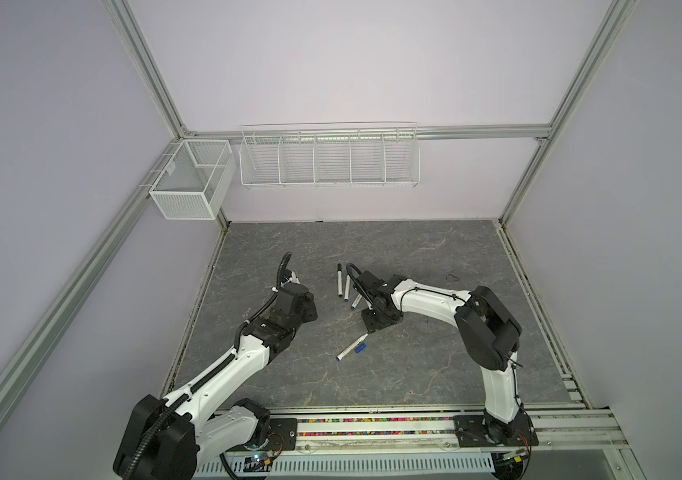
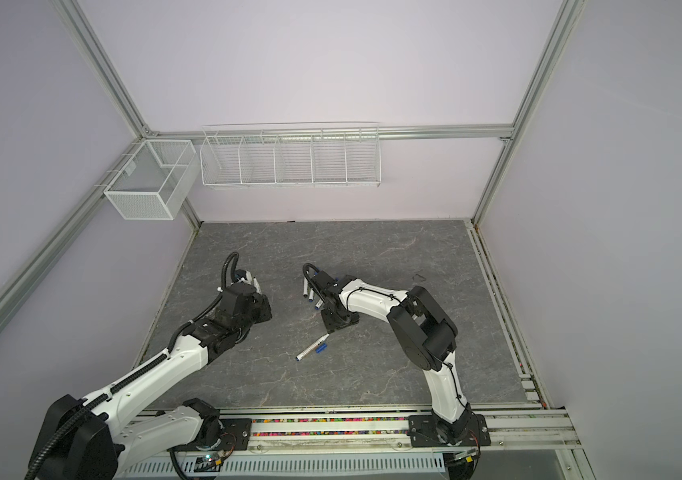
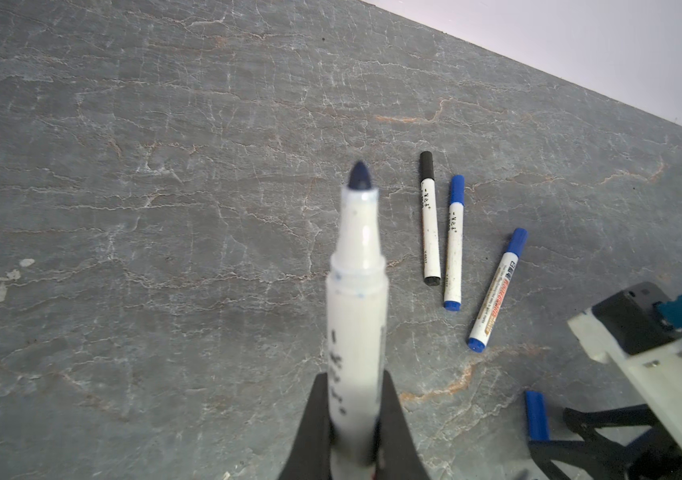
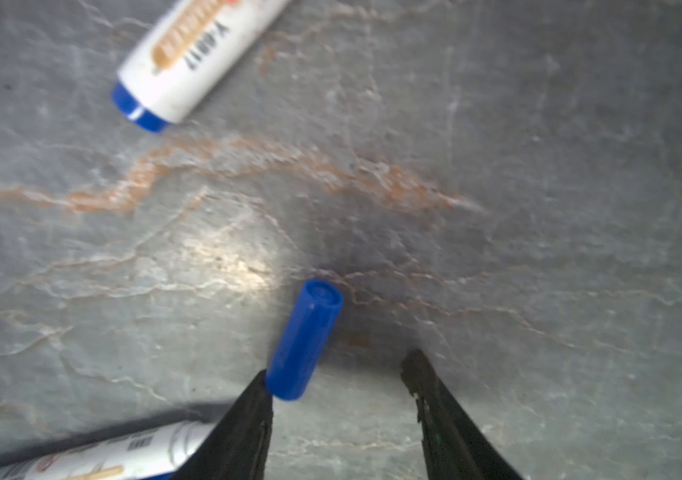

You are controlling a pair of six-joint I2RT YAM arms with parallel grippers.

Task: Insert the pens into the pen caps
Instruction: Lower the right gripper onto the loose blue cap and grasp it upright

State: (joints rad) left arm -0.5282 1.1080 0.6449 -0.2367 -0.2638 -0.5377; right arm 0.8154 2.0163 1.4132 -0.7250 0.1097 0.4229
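My left gripper [image 3: 356, 376] is shut on the white barrel of an uncapped pen [image 3: 358, 291], its dark blue tip pointing away. It hovers at the left in both top views [image 1: 292, 279]. My right gripper [image 4: 339, 365] stands open low over the table. A loose blue pen cap [image 4: 304, 338] lies by one fingertip, not gripped. Beside that cap [image 1: 360, 348] lies another uncapped pen [image 1: 351, 346]. Three capped pens lie further back: one black-capped [image 3: 430, 216] and two blue-capped [image 3: 453, 241] [image 3: 497, 291].
A white wire rack [image 1: 329, 156] hangs on the back wall and a mesh basket [image 1: 191, 178] on the left wall. A small dark object [image 1: 451, 276] lies on the grey table at the right. An aluminium rail [image 1: 372, 430] runs along the front edge.
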